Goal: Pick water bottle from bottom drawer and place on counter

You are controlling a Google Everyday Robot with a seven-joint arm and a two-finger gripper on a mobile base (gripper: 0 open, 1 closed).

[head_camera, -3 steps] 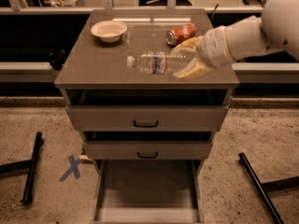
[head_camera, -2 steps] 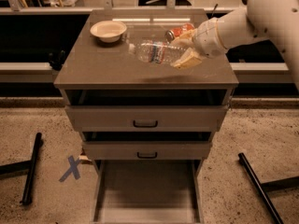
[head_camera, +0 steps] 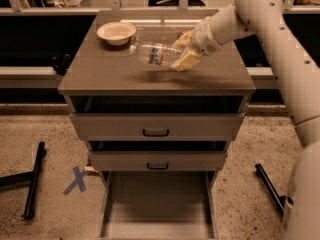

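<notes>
The water bottle [head_camera: 155,53], clear with a white cap and a red-blue label, hangs on its side a little above the counter [head_camera: 120,74], cap pointing left toward the bowl. My gripper [head_camera: 182,49] is opening at the bottle's base end, reaching in from the upper right. The bottle's shadow falls on the counter just below it. The bottom drawer [head_camera: 157,204] stands pulled out at the foot of the cabinet, its flat grey floor bare.
A cream bowl [head_camera: 116,32] sits at the counter's back left. Two upper drawers with black handles [head_camera: 155,132] are slightly open. Black metal legs [head_camera: 34,179] and a blue tape cross [head_camera: 76,180] lie on the floor to the left; another black leg [head_camera: 270,186] is at right.
The gripper has carried the bottle leftward and toward the back of the counter, closer to the bowl. The red can seen earlier is now hidden behind the arm.
</notes>
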